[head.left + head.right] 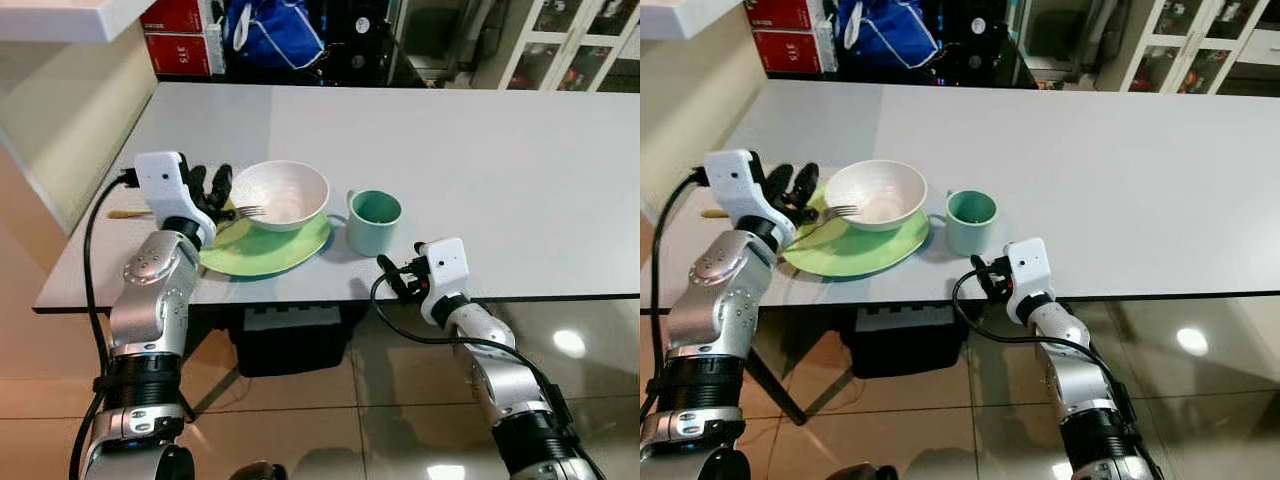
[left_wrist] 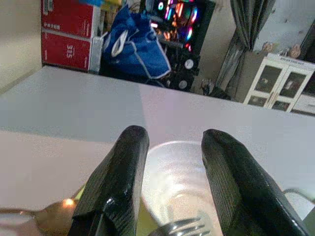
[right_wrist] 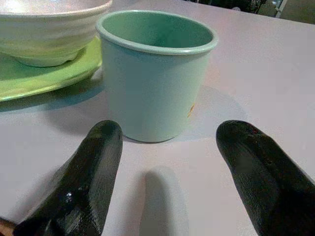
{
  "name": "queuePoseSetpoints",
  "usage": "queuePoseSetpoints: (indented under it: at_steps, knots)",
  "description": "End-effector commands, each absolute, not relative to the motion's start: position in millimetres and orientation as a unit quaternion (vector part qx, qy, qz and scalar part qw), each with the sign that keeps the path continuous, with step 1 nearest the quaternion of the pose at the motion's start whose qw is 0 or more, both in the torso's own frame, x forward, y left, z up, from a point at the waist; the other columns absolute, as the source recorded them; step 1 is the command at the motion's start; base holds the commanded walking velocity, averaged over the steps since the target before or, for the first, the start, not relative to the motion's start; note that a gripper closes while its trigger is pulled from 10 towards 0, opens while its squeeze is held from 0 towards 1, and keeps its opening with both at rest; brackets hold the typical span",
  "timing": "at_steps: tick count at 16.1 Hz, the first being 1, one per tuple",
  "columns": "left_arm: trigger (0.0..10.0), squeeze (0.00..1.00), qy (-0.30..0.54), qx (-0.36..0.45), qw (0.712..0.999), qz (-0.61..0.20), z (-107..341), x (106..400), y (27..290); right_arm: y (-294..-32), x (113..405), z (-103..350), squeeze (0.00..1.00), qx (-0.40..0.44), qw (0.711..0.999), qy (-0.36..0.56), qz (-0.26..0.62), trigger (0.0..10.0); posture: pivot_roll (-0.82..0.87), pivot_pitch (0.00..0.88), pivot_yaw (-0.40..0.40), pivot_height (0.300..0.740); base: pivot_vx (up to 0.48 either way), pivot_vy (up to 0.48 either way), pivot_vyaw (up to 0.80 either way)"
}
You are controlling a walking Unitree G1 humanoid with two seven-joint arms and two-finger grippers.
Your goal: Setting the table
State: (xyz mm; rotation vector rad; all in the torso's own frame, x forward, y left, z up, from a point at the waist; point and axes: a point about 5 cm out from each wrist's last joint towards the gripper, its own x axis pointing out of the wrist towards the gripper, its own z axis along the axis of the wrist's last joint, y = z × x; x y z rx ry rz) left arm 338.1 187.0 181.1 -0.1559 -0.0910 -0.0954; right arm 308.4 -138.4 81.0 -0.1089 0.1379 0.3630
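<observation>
Right now I have the left hand (image 1: 213,190) spread over the left rim of the round green plate (image 1: 262,248), which carries the white ribbed bowl (image 1: 281,194) and a metal fork (image 1: 240,213) lying across the plate's edge. The right hand (image 1: 400,275) is released, just short of the pale green ceramic mug (image 1: 373,221) near the white table (image 1: 480,150) edge. The mug looks rigid, smooth and breakable; I'd grip its wall. Plenty of open tabletop beyond it.
</observation>
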Motion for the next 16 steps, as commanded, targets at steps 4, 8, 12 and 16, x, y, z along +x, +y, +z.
queuePoseSetpoints:
  at_steps: [4, 8, 12, 16]
  knots:
    - [10.0, 0.00, -0.052, -0.075, 0.995, -0.029, 185, 323, 192, -138, 329, 95, 0.00, -0.078, 0.974, 0.048, 0.206, 10.0, 0.10, 0.000, -0.067, 0.740, 0.000, 0.000, 0.00]
    - [10.0, 0.00, -0.052, -0.073, 0.996, -0.023, 187, 317, 195, -133, 335, 97, 0.00, -0.084, 0.970, 0.046, 0.222, 10.0, 0.12, 0.000, -0.084, 0.740, 0.000, 0.000, 0.00]
    - [10.0, 0.00, -0.055, -0.080, 0.995, -0.020, 190, 314, 192, -133, 338, 95, 0.00, -0.089, 0.968, 0.049, 0.231, 10.0, 0.12, 0.000, -0.098, 0.740, 0.000, 0.000, 0.00]
    - [10.0, 0.00, -0.057, -0.079, 0.995, -0.020, 193, 312, 192, -133, 346, 98, 0.00, -0.098, 0.966, 0.046, 0.235, 10.0, 0.13, 0.000, -0.104, 0.740, 0.000, 0.000, 0.00]
